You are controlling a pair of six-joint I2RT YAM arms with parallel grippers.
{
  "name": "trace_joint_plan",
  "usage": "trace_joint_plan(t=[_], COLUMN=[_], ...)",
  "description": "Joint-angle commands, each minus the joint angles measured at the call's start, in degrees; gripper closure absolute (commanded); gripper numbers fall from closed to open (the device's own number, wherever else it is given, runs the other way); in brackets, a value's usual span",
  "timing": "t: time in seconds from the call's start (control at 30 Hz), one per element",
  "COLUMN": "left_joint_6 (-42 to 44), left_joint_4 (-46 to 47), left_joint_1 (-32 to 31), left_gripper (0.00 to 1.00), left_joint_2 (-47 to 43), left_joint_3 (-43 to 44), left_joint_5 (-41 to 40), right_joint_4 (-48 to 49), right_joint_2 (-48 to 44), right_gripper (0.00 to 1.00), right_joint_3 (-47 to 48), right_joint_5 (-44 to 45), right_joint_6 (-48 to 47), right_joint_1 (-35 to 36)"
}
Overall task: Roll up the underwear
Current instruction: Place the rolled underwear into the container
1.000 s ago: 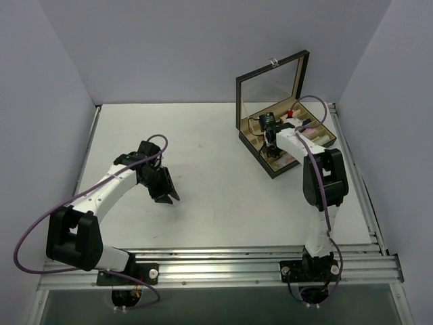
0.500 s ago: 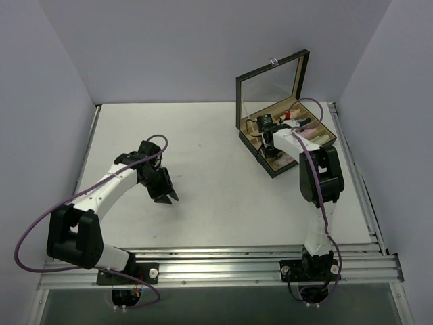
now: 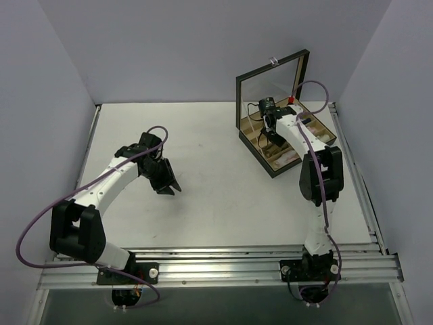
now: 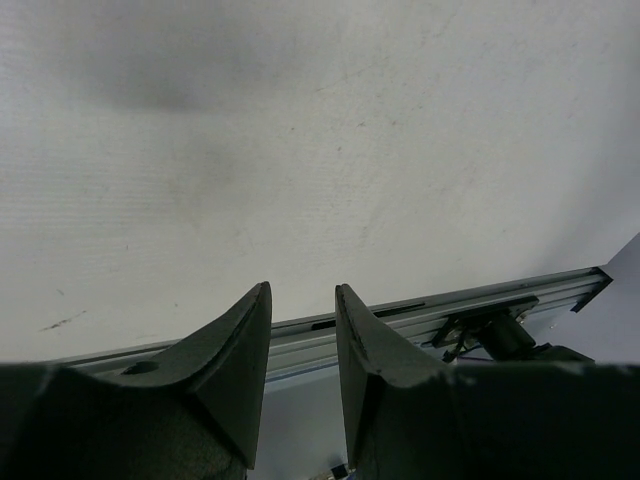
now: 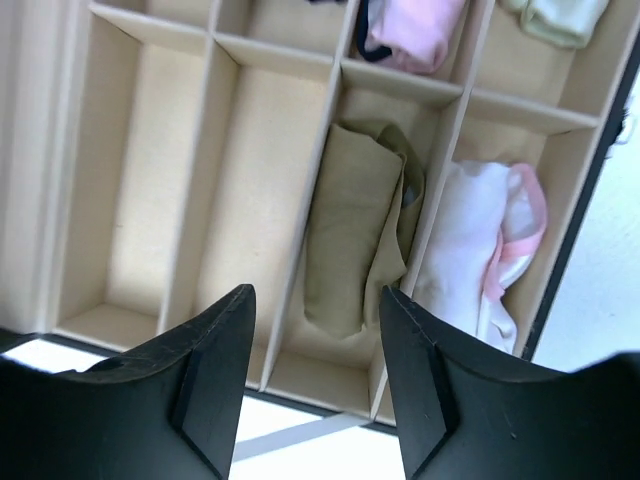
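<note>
Top view: the left pincer (image 3: pixel 167 184) hangs over the bare white desk (image 3: pixel 216 203), well apart from the box (image 3: pixel 256 150) at the far right. The box's lid stands up. The right pincer (image 3: pixel 273 139) sits over the open box; the briefs are too small here to make out.

Left wrist view: the left pincer (image 4: pixel 302 292) has its fingers slightly parted with nothing between them. Only desk (image 4: pixel 320 150) lies beneath, with a rail (image 4: pixel 480 300) at its edge.

Right wrist view: the tan brief (image 5: pixel 352 225) is a soft olive-beige fold lying lengthwise in one narrow compartment of the box (image 5: pixel 130 200). The white brief (image 5: pixel 470 255), bunched and edged in pink, fills the next compartment, against the box's dark outer wall. The right pincer (image 5: pixel 315 300) is partly open and holds nothing. The tan brief lies just ahead of the gap between its fingers, the white brief off to one finger's outer side. A pink roll (image 5: pixel 410 30) and a mint roll (image 5: pixel 555 18) lie in the row beyond.
</note>
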Motion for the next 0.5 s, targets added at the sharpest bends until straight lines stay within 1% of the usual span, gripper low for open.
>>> trace_joint_plan(t=[0.0, 0.1, 0.13, 0.2, 0.23, 0.27, 0.3, 0.33, 0.37, 0.4, 0.43, 0.47], left_joint_6=[-0.72, -1.6, -1.77, -1.95, -1.78, -0.56, 0.24, 1.03, 2.78, 3.49, 4.11, 4.03], left_joint_4=[1.7, 2.23, 2.31, 2.31, 2.49, 3.45, 4.24, 6.34, 7.66, 9.59, 11.79, 15.29], left_joint_1=[0.35, 0.26, 0.26, 0.0, 0.0, 0.0, -0.61, -1.05, -1.23, -1.4, -1.41, -1.41], left_gripper=[0.6, 0.6, 0.6, 0.6, 0.6, 0.6, 0.6, 0.59, 0.58, 0.58, 0.57, 0.53], left_joint_2=[1.44, 1.62, 1.19, 0.39, -0.65, -1.27, -2.15, -4.07, -5.14, -6.28, -8.73, -10.14], left_joint_3=[6.83, 7.99, 8.08, 7.82, 7.9, 8.34, 8.95, 10.79, 11.59, 12.29, 12.73, 13.09], left_joint_5=[1.28, 2.15, 2.25, 2.42, 3.29, 3.91, 4.44, 5.66, 7.07, 9.08, 11.71, 15.39], right_joint_4=[-9.83, -3.87, -1.42, 2.28, 4.12, 4.23, 5.1, 5.02, 4.67, 5.71, 7.29, 9.4], right_joint_2=[-2.97, -5.95, -6.4, -7.46, -7.55, -7.55, -7.99, -8.42, -9.21, -12.18, -14.12, -16.4], right_gripper=[0.52, 0.58, 0.65, 0.73, 0.81, 0.83, 0.83, 0.83, 0.82, 0.79, 0.69, 0.58], right_joint_3=[3.7, 0.82, -1.02, -3.05, -3.41, -3.15, -3.06, -2.97, -3.15, -3.76, -5.16, -9.0], right_joint_5=[3.45, 2.04, 0.21, -4.18, -7.77, -9.02, -10.95, -15.84, -16.93, -18.16, -20.7, -27.77], right_joint_6=[0.55, -3.84, -4.11, -7.52, -9.28, -12.69, -14.99, -16.75, -17.72, -19.91, -21.41, -22.73], right_joint_1=[-0.15, -0.23, -0.76, -1.37, -1.11, -0.68, -0.32, -0.06, 1.16, 1.96, 2.57, 3.97])
